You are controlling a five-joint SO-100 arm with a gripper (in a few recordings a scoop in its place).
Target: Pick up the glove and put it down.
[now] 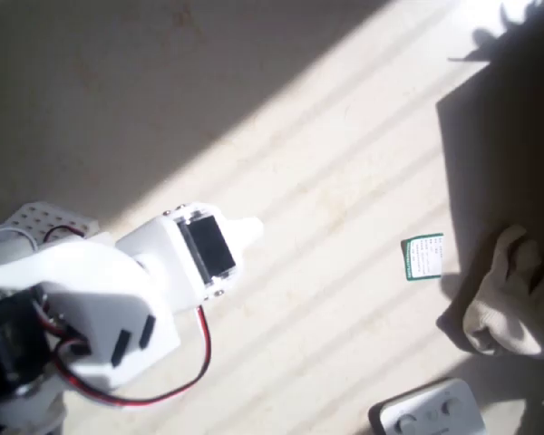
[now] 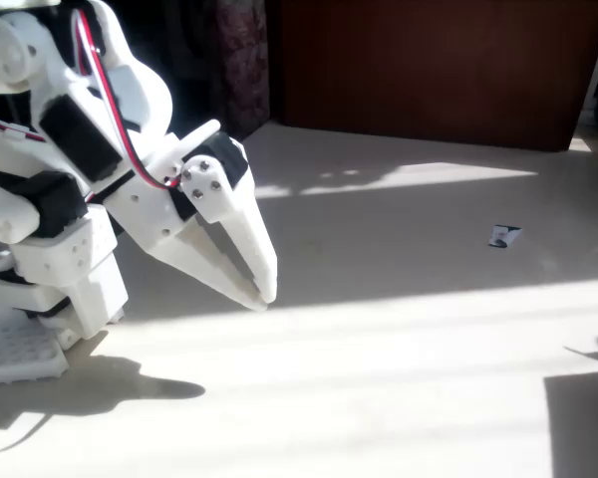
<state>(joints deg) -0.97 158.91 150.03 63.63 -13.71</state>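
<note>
Glove [image 1: 512, 294] lying crumpled at right edge of overhead view, half in shadow, on pale tabletop [image 1: 326, 163]. Green-and-white card [image 1: 423, 257] just left of it; grey-white device [image 1: 431, 412] at bottom edge. In fixed view, white claw [image 2: 262, 295] left of centre, tips nearly together, empty, pointing down toward tabletop, well apart from card.

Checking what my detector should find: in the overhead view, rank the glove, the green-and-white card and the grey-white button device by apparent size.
1. glove, largest
2. button device, cut off by the frame edge, so unsure
3. card, smallest
</note>
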